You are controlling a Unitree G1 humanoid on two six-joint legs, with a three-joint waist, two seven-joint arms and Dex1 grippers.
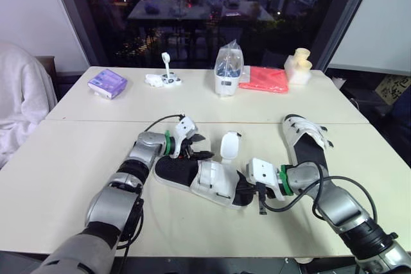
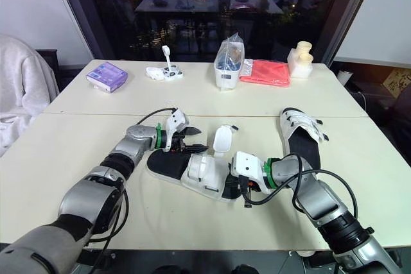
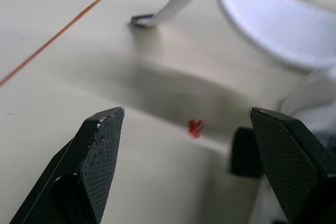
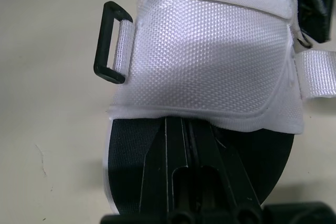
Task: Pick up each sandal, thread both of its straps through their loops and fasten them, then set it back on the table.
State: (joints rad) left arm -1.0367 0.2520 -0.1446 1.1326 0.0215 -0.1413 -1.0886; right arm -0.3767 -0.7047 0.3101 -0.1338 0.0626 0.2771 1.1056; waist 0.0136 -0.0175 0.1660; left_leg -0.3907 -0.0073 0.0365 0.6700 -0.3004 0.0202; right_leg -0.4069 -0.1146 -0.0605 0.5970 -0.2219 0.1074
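White straps over a black sole: the near sandal [image 1: 192, 174] lies flat on the table [image 1: 64, 158] between our two grippers, heel toward our left. One strap flap [image 1: 229, 145] stands up loose near its middle. A black loop [image 4: 110, 43] sticks out beside the broad toe strap [image 4: 210, 61], and nothing passes through it.

Our left gripper [image 1: 200, 147] sits low at the sandal's far edge, near the heel half. Its fingers [image 3: 97, 156] are spread wide apart and hold nothing.

Our right gripper [image 1: 244, 187] lies on the sole at the toe end. Its fingers are pressed together and their tips are hidden under the toe strap, so we cannot tell whether they pinch anything there.

The second sandal [image 1: 308, 142] lies on the table further to our right, well apart from the first. Across the far table sit a purple packet [image 1: 107, 83], a clear bag [image 1: 228, 68] and a red cloth [image 1: 264, 79].
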